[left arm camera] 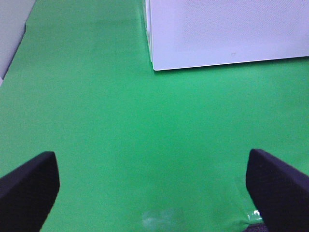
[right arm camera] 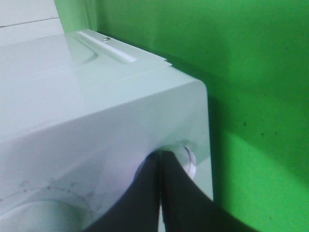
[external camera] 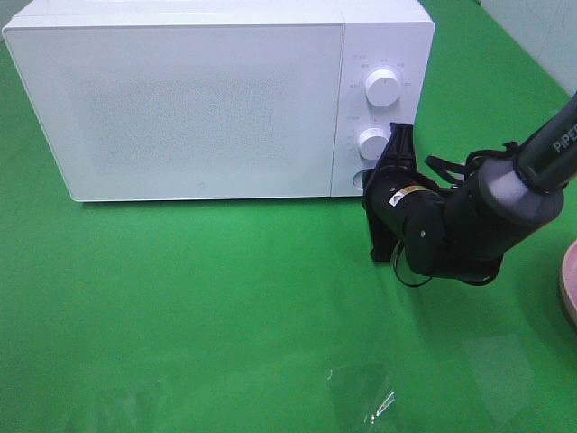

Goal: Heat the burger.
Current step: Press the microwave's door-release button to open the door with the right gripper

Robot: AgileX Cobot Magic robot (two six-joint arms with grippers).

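The burger is out of view in every frame. The white microwave (external camera: 189,99) stands at the back of the green table with its door closed. My right gripper (external camera: 368,180) is shut, and its tips rest against the round button (right arm camera: 189,160) at the bottom of the control panel, below the two white knobs (external camera: 382,87). The right wrist view shows the closed fingers (right arm camera: 159,193) touching that button. In the left wrist view, my left gripper (left arm camera: 154,193) hangs open over bare green cloth, in front of the microwave's corner (left arm camera: 154,65), and holds nothing.
The rim of a round pink plate (external camera: 569,280) shows at the right edge of the table. A patch of clear tape (external camera: 374,401) lies on the green cloth near the front. A pale wall borders the table at the far right.
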